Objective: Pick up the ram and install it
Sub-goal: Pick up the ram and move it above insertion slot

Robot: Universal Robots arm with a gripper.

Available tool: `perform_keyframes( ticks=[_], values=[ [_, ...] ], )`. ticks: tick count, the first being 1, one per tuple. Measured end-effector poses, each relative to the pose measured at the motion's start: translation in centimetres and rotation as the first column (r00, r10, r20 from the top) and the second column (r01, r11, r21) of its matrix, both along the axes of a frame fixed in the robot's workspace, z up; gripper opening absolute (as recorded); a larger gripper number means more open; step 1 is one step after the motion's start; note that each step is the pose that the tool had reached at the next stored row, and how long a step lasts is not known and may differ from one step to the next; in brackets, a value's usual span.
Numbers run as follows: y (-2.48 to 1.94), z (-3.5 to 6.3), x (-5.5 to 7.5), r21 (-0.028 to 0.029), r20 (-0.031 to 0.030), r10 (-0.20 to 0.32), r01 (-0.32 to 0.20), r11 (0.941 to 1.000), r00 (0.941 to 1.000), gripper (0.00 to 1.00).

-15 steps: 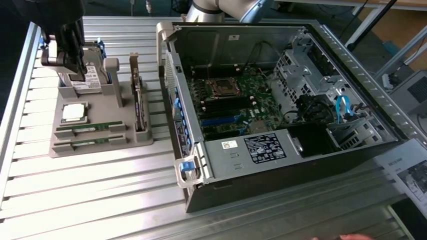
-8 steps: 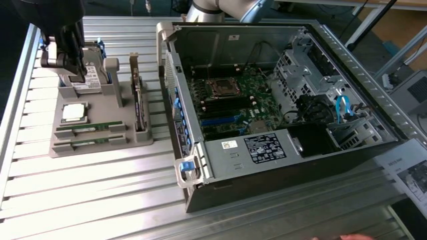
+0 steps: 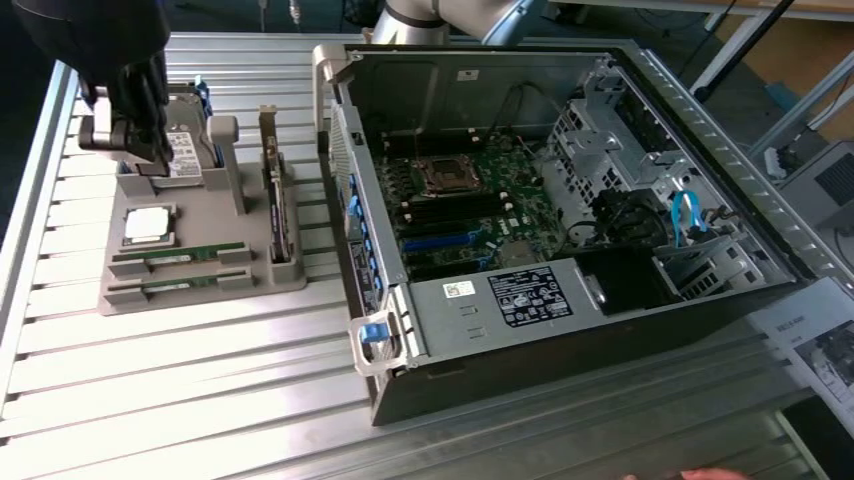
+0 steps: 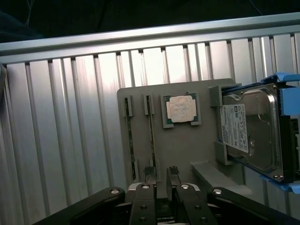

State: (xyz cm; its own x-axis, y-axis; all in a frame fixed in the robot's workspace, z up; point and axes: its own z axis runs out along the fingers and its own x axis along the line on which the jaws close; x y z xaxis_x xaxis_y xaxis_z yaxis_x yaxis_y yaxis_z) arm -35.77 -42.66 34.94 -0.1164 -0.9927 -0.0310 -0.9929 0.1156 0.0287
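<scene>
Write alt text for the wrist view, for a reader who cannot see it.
The open gripper hangs above a grey holder tray on a slatted metal table, its fingertips near one end of two ram sticks lying in parallel slots. Beside the sticks sits a square silver processor chip, and beyond it a hard drive in a blue bracket.

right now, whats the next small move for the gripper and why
Probably centre the open gripper over the nearer ram. It hangs empty above the gray holder, off to one side of that stick, which lies untouched in its slot.
</scene>
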Motion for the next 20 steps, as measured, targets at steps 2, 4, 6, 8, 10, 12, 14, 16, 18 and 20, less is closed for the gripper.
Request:
perform_keyframes(
  ticks=[2, 4, 6, 8, 10, 12, 14, 16, 18, 20],
  values=[
    [-0.29, -0.01, 0.0, 0.0000, 0.0001, 0.000, 0.000, 1.0000, 1.0000, 0.24],
    [-0.50, -0.01, 0.0, 0.0001, 0.0001, 0.000, 0.000, 1.0000, 1.0000, 0.24],
    [-0.67, -0.01, 0.0, 0.0001, 0.0001, 0.000, 0.000, 1.0000, 1.0000, 0.24],
    [-0.89, -0.01, 0.0, 0.0001, 0.0001, 0.000, 0.000, 1.0000, 1.0000, 0.24],
    [-1.09, 0.00, 0.0, 0.0000, 0.0000, 0.000, 0.000, 1.0000, 1.0000, 0.24],
    [-1.24, -0.01, 0.0, 0.0000, 0.0001, 0.000, 0.000, 1.0000, 1.0000, 0.24],
    [-1.25, 0.00, 0.0, 0.0001, 0.0001, 0.000, 0.000, 1.0000, 1.0000, 0.24],
    [-1.26, 0.00, 0.0, 0.0000, 0.0001, 0.000, 0.000, 1.0000, 1.0000, 0.24],
    [-1.26, -0.01, 0.0, 0.0000, 0.0000, 0.000, 0.000, 1.0000, 1.0000, 0.24],
    [-1.26, -0.13, 0.0, 0.0002, 0.0003, 0.000, 0.000, 1.0000, 1.0000, 0.24]
  ],
)
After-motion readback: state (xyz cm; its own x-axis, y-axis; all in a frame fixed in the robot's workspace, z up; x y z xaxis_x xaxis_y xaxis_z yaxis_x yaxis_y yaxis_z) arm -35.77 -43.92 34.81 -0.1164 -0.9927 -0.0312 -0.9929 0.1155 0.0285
